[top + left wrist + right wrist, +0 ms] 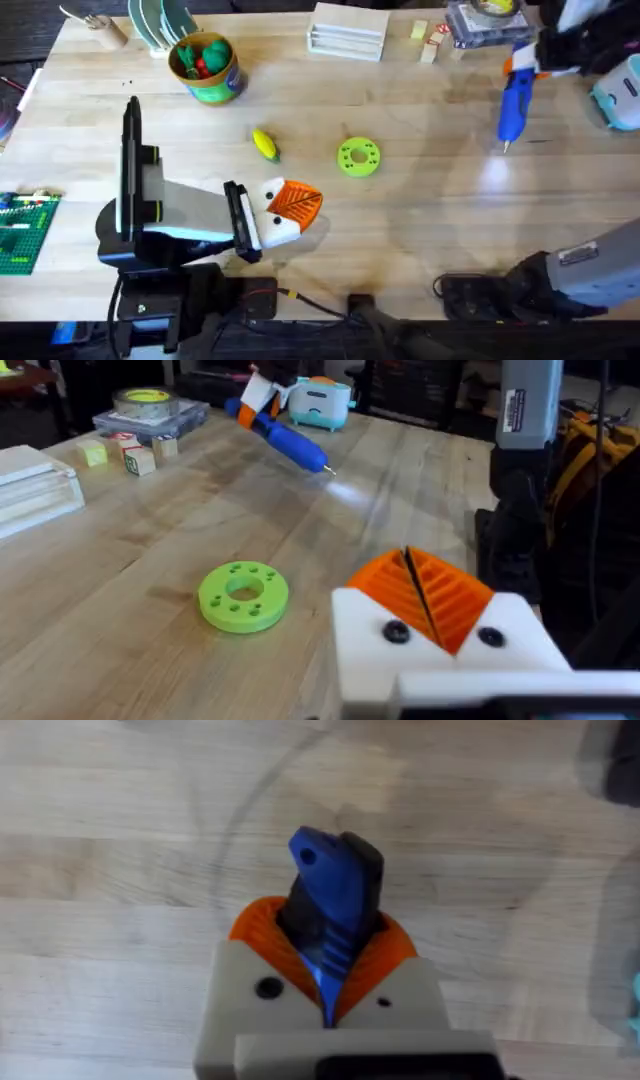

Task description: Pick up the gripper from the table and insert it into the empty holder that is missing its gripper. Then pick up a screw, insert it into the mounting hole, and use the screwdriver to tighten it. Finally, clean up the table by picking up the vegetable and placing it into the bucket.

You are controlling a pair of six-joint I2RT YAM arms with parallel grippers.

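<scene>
The right gripper (330,982), white with orange ribbed pads, is clamped on the bright blue pen-shaped power screwdriver (517,100) near its upper end. In the overhead view the screwdriver hangs over the far right part of the light wooden table (420,215), tilted, with its thin metal bit pointing toward the near edge. The left wrist view shows the bit just above the wood; contact cannot be confirmed.

The left gripper (296,203) sits low over the table near the near edge, left of centre. Its two orange pads are pressed together with only a thin dark seam between them, and nothing is visible between them.

The small yellow oblong toy vegetable with a green end (264,144) lies on the table left of centre, well apart from both grippers. The small round green bucket with a yellow-orange rim (207,68) stands upright near the far left corner, holding green and red toy pieces (208,56). The vegetable is outside the bucket.

A lime-green plastic disc with holes (358,157) lies flat near the table's centre, just beyond the left gripper. A clear plastic box (348,33) rests at the far edge, and small wooden blocks (428,40) lie to its left. A green brick baseplate (22,232) sits at the near left edge.
</scene>
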